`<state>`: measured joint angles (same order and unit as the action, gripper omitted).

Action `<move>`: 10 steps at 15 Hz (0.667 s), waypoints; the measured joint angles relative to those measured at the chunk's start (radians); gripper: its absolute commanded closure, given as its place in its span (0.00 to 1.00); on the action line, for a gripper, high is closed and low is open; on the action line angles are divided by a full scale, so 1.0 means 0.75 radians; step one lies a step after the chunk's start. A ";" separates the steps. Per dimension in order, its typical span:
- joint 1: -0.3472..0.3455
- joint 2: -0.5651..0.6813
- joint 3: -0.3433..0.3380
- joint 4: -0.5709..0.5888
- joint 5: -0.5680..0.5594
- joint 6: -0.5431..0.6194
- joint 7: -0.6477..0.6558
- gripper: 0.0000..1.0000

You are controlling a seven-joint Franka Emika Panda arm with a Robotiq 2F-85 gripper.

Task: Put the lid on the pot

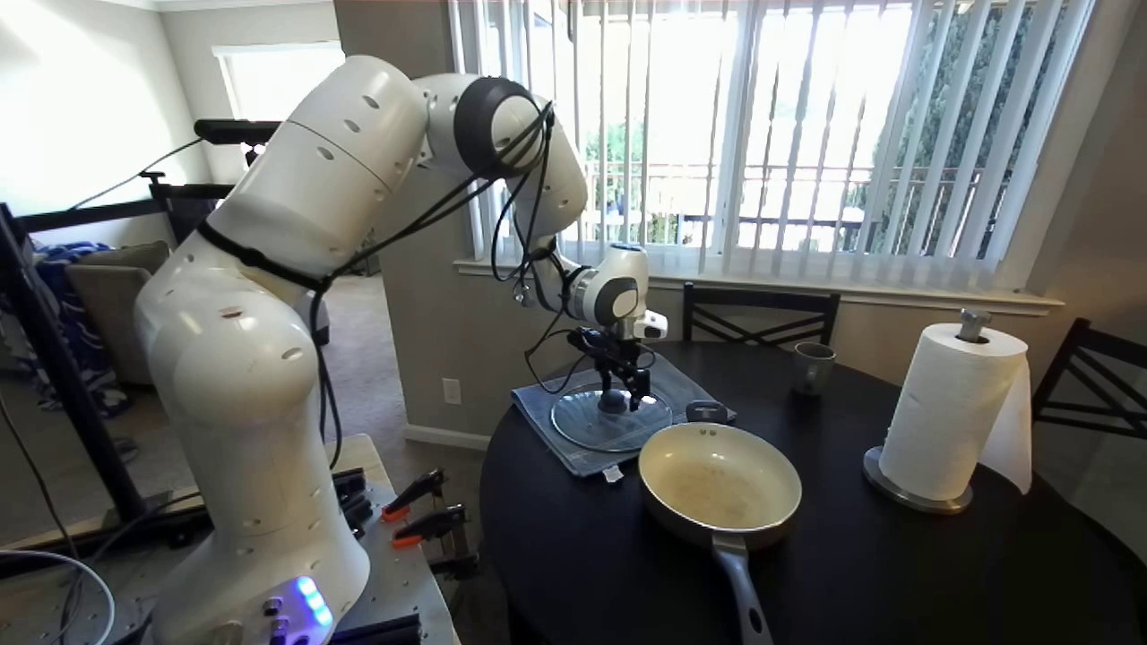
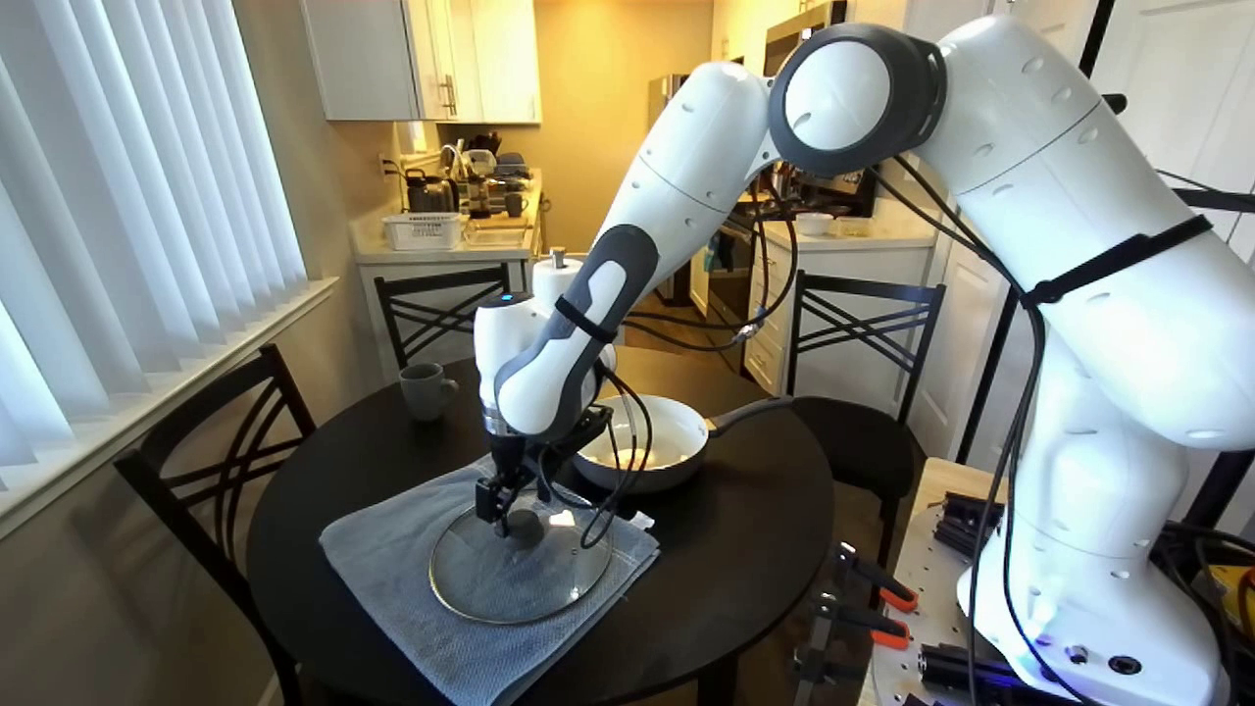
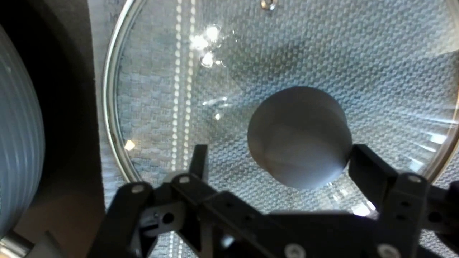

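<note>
Pot (image 1: 717,484): cream inside facing up | mug (image 2: 426,395): contents hidden | gripper (image 3: 279,152): jaws apart near knob (image 3: 299,138) of lid (image 2: 520,579)

The frying pan (image 1: 720,479) is cream inside, grey outside, with a dark grey handle (image 1: 740,584). The clear glass lid (image 2: 525,579) has a silver rim (image 3: 109,86) and dark grey knob (image 3: 299,138). Two dotted white stitch lines (image 3: 175,93) mark the grey-blue woven towel (image 2: 392,554). The gripper (image 3: 278,159) is black, the paper towel roll (image 1: 952,417) white.

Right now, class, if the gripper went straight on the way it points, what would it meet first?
Probably the lid: the open gripper points down at it. Depth is unclear, so whether glass or knob comes first is hard to say.
</note>
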<state>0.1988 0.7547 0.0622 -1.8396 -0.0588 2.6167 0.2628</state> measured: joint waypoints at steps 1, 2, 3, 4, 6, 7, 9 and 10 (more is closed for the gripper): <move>-0.001 0.000 -0.001 0.005 0.000 -0.001 0.000 0.00; 0.000 0.001 0.001 0.010 0.000 -0.006 0.000 0.00; 0.000 0.002 0.003 0.013 0.000 -0.018 -0.001 0.00; 0.000 0.003 0.007 0.016 0.000 -0.036 -0.004 0.00; 0.000 0.006 0.013 0.025 0.000 -0.069 -0.009 0.00; 0.000 0.007 0.015 0.028 0.000 -0.082 -0.010 0.00; 0.000 0.008 0.015 0.033 0.000 -0.093 -0.011 0.00; 0.000 0.008 0.015 0.035 0.000 -0.093 -0.011 0.00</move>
<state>0.1987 0.7605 0.0733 -1.8135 -0.0587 2.5470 0.2545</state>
